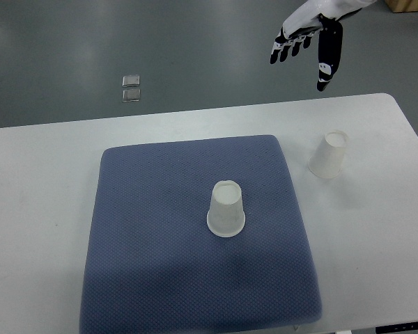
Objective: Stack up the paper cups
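Above the far right corner of the white table [42, 174], the right hand [308, 35] is being held in the air, its arm coming in from the upper right. The fingers [291, 46] are being kept spread and relaxed, pointing down and toward the table, the thumb hanging apart from them; nothing is being gripped. No left hand is being shown.

Two paper cups are being presented, both standing upside down, mouth on the surface and base upward, so each long axis is running roughly upright. The first cup [226, 209] is being supported near the middle of the blue mat [146, 243]. The second cup [329, 154] is being left on the bare tabletop, just beyond the mat's right edge and well apart from the first.

From the hand, the second cup is lying nearer to the robot and slightly to the right, almost straight below the hanging thumb in the picture; the first cup is lying farther off, down and to the left. The second cup is therefore being judged the likelier target. Because the cups are upright, a grasp around the side wall is being called for, with the hand being lowered toward the robot's side. Stacking is being judged as not yet begun.
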You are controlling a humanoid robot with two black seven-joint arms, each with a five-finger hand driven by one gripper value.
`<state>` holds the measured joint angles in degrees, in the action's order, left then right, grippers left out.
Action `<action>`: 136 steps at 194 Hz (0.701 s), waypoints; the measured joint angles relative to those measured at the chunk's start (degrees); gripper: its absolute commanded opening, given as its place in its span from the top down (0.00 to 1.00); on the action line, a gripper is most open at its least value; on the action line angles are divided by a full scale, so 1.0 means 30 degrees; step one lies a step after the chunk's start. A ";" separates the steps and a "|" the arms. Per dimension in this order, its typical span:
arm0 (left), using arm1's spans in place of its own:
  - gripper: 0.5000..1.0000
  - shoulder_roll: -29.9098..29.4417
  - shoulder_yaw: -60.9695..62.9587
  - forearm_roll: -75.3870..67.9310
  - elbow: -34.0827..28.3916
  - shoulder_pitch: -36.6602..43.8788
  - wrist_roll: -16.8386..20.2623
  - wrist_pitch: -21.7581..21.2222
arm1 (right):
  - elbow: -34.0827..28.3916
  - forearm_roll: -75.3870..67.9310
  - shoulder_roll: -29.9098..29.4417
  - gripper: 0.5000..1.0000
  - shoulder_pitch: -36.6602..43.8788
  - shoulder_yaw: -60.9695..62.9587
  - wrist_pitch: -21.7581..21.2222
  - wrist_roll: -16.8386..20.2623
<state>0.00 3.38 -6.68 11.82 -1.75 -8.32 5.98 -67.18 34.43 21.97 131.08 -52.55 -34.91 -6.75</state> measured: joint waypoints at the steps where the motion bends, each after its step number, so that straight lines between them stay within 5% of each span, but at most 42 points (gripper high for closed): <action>1: 0.00 0.0000 0.0000 0.0000 0.0002 0.0000 0.0000 0.0000 | -0.0074 0.0032 0.0022 0.15 0.0118 0.0000 -0.0003 0.0003; 56: 0.00 0.0000 0.0064 -0.0004 0.0133 0.0000 -0.0010 0.0027 | -0.2387 0.0295 0.1914 0.15 0.3340 0.0857 -0.0029 0.0033; 111: 0.00 0.0000 0.0049 -0.0007 0.0044 -0.0001 -0.0013 0.0028 | -0.1677 0.0294 0.2223 0.16 -0.0127 -0.0446 0.0021 0.0944; 136: 0.00 0.0000 0.0045 -0.0007 0.0018 -0.0001 -0.0029 0.0028 | -0.0989 0.0179 0.2228 0.17 -0.2767 -0.0601 0.1751 0.1769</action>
<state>0.00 3.51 -6.70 11.87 -1.76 -8.40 6.07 -70.14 34.97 28.66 122.78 -54.35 -29.66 -1.45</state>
